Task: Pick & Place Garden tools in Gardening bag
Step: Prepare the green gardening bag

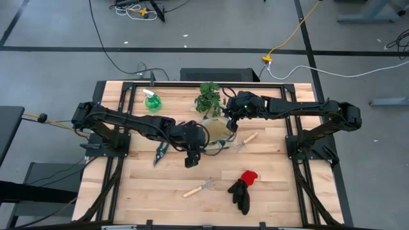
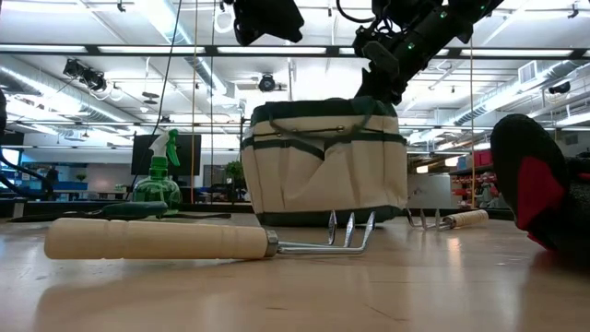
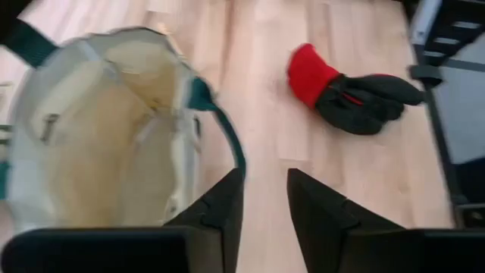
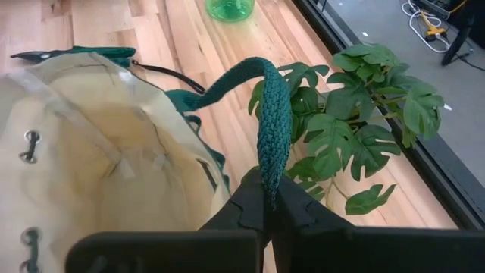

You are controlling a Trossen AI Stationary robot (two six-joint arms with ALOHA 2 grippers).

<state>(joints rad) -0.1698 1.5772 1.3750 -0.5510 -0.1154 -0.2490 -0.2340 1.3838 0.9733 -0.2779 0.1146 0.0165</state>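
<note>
While I watch from the overhead camera, the pale wooden counter (image 1: 281, 191) sits framed in black rails on a grey floor with cables trailing across it. At counter height I see a big open hall behind, with ceiling strip lights and screens.

My landmark is the gardening bag (image 2: 324, 161), cream with green trim, standing open mid-counter. My right end effector (image 4: 271, 206) is clamped tight on one green bag handle (image 4: 273, 121), lifting it above the bag's rim. My left end effector (image 3: 264, 199) hovers just beside the bag, fingers a narrow gap apart, gripping nothing.

Around the bag: the green spray bottle (image 1: 152, 100) stands well off near the counter's far edge, a leafy plant (image 1: 208, 98) just behind the bag, pruning shears (image 1: 159, 154) close on the left arm's side. One hand rake (image 1: 244, 141) lies just beside the bag, the second rake (image 1: 199, 188) out toward the near edge. The red-and-black gloves (image 1: 243, 189) lie near that rake, with open wood between them and the bag.
</note>
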